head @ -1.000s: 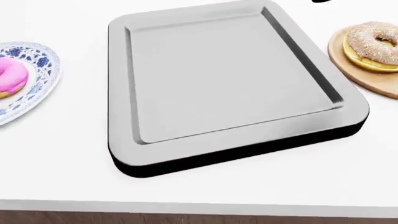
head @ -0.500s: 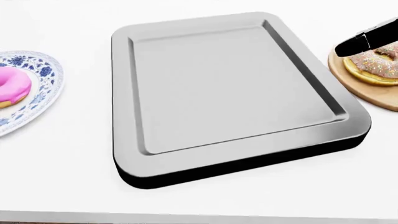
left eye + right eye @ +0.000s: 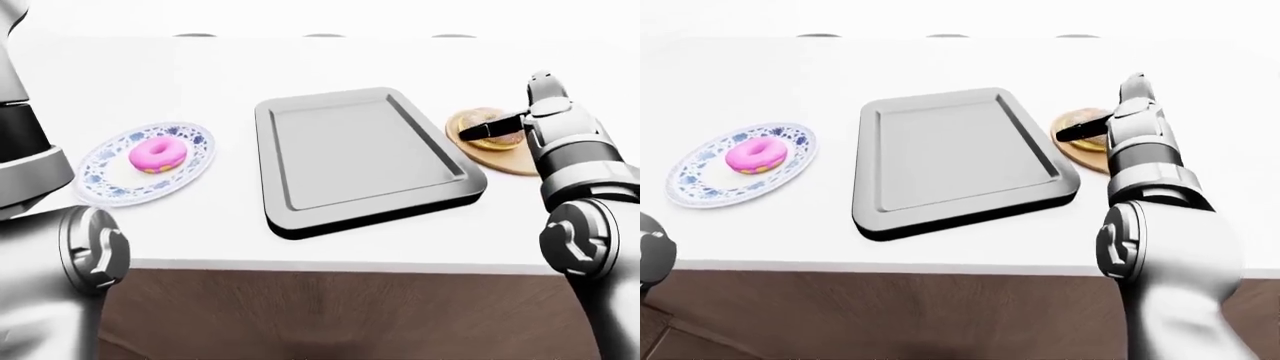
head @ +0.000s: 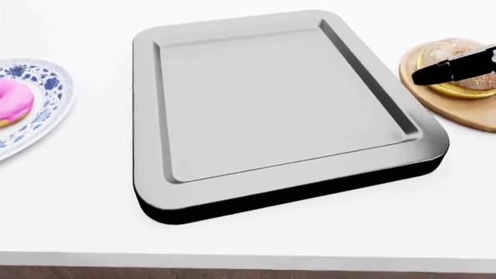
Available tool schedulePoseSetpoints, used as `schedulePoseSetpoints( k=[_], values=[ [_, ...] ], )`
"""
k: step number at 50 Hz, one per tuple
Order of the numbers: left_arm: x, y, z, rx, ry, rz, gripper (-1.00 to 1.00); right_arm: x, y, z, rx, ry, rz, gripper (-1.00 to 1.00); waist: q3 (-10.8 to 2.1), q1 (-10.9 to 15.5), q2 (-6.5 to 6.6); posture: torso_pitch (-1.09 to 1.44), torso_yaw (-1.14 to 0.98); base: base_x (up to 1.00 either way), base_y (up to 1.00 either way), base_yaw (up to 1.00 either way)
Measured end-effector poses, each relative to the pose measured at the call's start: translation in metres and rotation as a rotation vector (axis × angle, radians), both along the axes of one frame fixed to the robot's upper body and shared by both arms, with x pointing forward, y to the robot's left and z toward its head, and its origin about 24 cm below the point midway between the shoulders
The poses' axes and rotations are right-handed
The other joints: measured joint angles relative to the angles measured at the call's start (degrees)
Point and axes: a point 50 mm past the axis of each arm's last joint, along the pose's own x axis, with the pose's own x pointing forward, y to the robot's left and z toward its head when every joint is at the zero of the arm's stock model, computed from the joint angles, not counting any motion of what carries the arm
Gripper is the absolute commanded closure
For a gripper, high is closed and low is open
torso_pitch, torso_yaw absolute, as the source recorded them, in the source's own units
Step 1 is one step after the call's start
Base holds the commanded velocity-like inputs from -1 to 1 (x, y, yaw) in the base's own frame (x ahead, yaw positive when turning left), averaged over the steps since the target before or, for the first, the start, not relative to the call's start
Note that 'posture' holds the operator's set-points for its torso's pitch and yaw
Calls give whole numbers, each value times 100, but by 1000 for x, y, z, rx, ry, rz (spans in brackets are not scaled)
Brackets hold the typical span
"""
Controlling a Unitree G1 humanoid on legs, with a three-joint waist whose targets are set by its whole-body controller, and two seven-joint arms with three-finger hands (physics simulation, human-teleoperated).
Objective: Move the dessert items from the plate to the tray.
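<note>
Over the round wooden plate (image 4: 465,119), right hand (image 3: 505,120) touches the sprinkled doughnut (image 4: 457,87); grip unclear

Tray (image 3: 360,157) centre; plate (image 3: 110,180) with donut (image 3: 157,154) left; board (image 3: 505,154) with donut right.

One grey tray (image 3: 360,157) sits on one white table (image 3: 330,240), with two plates on it: one blue-patterned plate (image 3: 110,176) at the left of the left-eye view and one wooden plate (image 4: 465,113) at the right. Two donuts in all: one pink donut (image 3: 157,154) on the patterned plate and one sprinkled donut (image 4: 457,86) on the wooden one. Two robot arms show, and two hands, the left hand only partly; nothing lies in the tray.
</note>
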Motion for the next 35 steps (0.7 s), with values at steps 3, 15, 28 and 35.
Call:
schedulePoseSetpoints(
  k=[3, 15, 28, 35],
  values=[
    [-1, 2, 0, 4, 3, 3, -100, 0, 2, -7, 31, 1, -4, -100, 1, -1, 0, 0, 0, 0, 0, 0],
    [-6, 4, 2, 13, 8, 12, -100, -1, -1, -3, 83, -79, -97, -100, 9, -6, 39, 0, 0, 0, 0, 0],
    [-8, 6, 6, 15, 5, 16, -100, -6, -10, 22, 23, -199, -210, -100, 87, -7, -7, 4, 0, 0, 0, 0],
    [-10, 8, 5, 17, 4, 19, -100, -7, -9, 15, -5, -169, -257, -100, 216, 6, -9, 7, 0, 0, 0, 0]
  ],
)
